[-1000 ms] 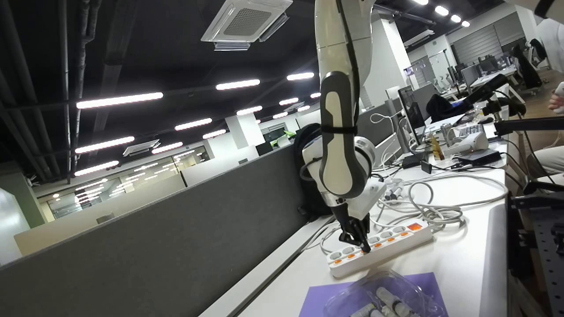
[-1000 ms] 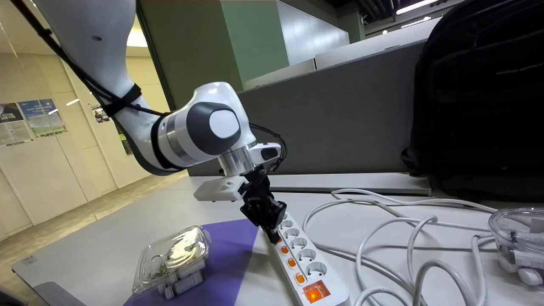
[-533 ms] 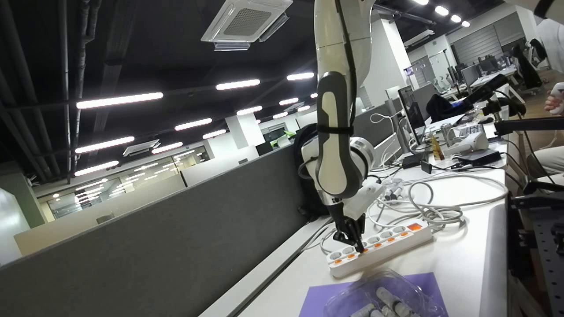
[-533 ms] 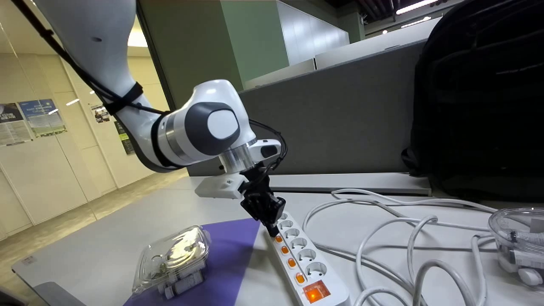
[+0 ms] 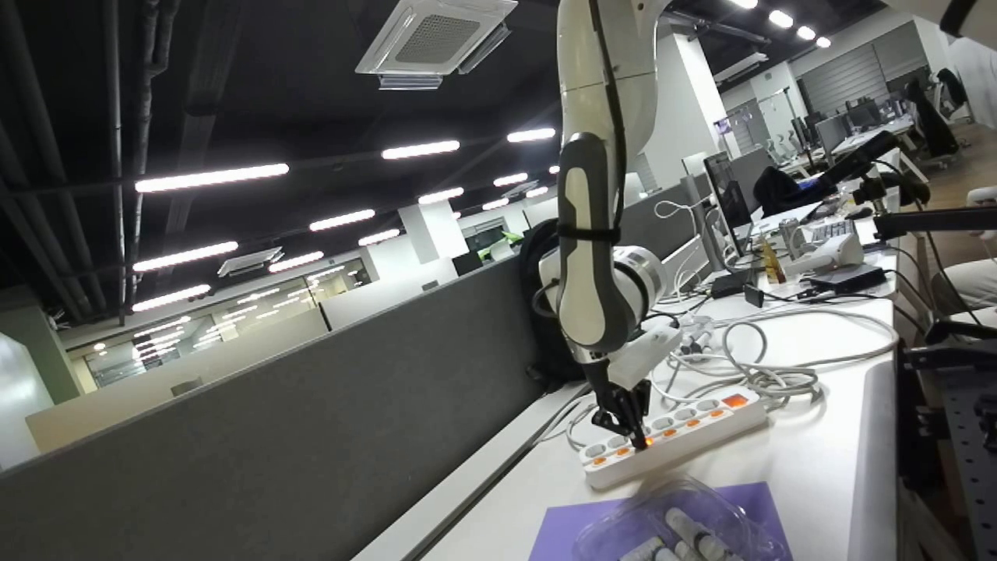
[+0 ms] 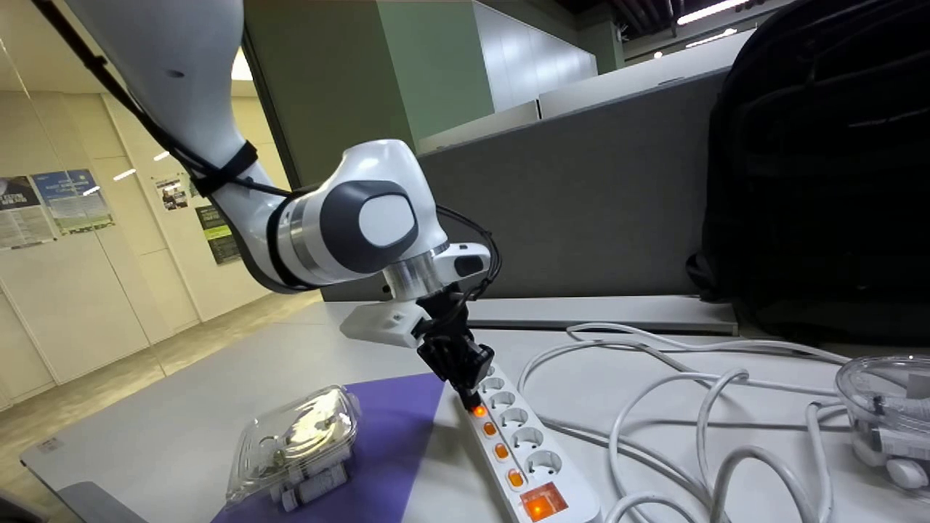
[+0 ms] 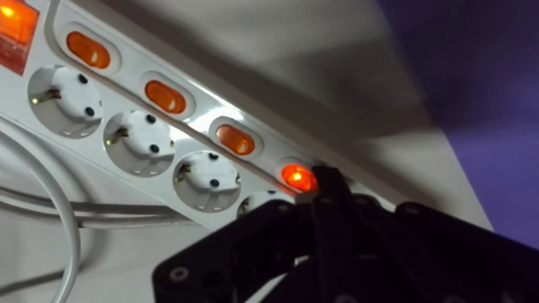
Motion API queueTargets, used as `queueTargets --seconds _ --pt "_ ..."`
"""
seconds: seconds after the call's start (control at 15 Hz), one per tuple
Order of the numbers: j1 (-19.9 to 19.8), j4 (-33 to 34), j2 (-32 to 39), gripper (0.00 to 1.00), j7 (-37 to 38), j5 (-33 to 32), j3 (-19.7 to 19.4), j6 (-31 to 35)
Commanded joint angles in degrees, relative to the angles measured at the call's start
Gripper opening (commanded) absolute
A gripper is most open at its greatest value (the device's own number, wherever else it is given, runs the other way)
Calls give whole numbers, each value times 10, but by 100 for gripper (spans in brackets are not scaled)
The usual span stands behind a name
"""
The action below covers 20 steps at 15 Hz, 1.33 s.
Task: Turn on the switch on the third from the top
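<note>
Third switch (image 7: 298, 177): lit bright red-orange; placed third along the power strip (image 5: 676, 446), counted from the end away from the master switch (image 7: 16, 35); by judgement, the turning-on has been done.
End effector (image 6: 471, 400): closed up, no gap being made out at its tip, nothing held; placed over the power strip, at the lit switch's edge; whether pressure is being applied cannot be told.
Remaining lift: a withdrawal upward from the power strip is judged all that is left.
Other small switches (image 7: 235, 139): seen unlit, oval, amber, translucent; three are set on the power strip towards the master switch, two towards the opposite end.
Master switch: squarish, glowing orange; set at one end of the power strip.
Power strip: long, narrow, of glossy white plastic, grooved lengthwise.
Sockets (image 7: 206, 182): round, recessed, metal-clipped; ranked on the power strip beside the switches.
Cable (image 7: 73, 240): smooth, rounded, pale; looped beside the power strip.
Purple sheet (image 6: 392, 450): flat, matt; laid near the power strip's switch side.
Container (image 6: 294, 443): clear, thin-walled, shiny; set on that same side, farther off.
</note>
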Motion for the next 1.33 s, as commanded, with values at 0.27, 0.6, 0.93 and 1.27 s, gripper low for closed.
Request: queueTargets --seconds 0.27,0.6,0.93,1.27 --pt "-99 47 36 0 -81 107 71 -79" --pt "-87 18 -29 0 -90 91 62 -85" --pt "-49 -6 -89 28 -66 30 26 -97" --pt "-37 -21 -135 61 -54 -21 12 -146"
